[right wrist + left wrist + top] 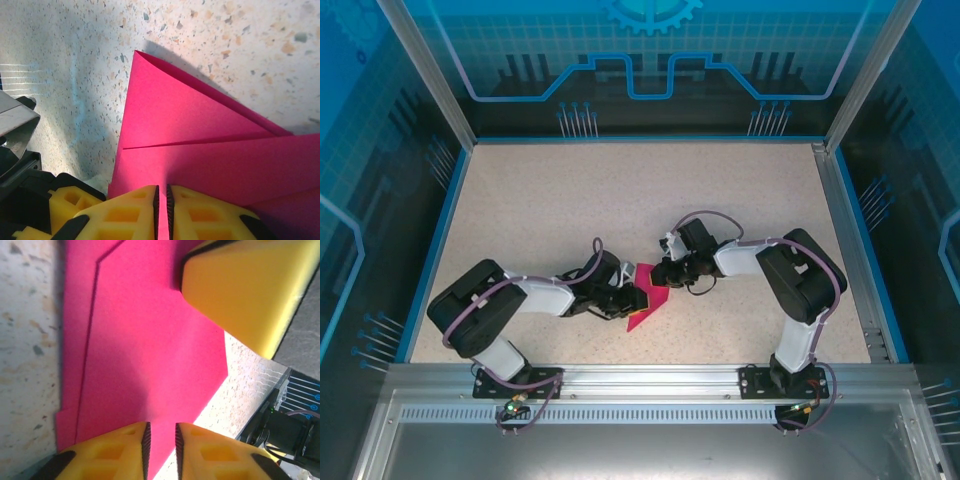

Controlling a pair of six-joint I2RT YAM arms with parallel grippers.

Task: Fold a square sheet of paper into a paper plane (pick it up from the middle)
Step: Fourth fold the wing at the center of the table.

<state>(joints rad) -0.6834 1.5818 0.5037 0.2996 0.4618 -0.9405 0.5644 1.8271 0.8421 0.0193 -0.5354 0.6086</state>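
Left arm (pixel 480 310) is bent at the elbow low over the table (pixel 620 190), its forearm lying rightward toward the middle. Right arm (pixel 800 275) rises from its base, folds at the elbow and reaches leftward, so the two wrists meet nose to nose near the front centre.

The paper (pixel 642 310) lies between them on the table, magenta and already creased into a pointed shape with overlapping flaps, its tip toward the near edge.

Left gripper (pixel 160 432) has its yellow fingers (pixel 120 455) standing narrowly apart. The paper's edge runs into the gap, but I cannot tell whether the pads pinch it or merely straddle it. A yellow finger of the other arm (pixel 245 290) sits over the sheet's far corner.

Right gripper (pixel 161 192) has its jaws drawn to a thin slit with pink paper showing inside it. It is over the face of the sheet, and the folded point fans away from the fingers, casting a shadow on the table
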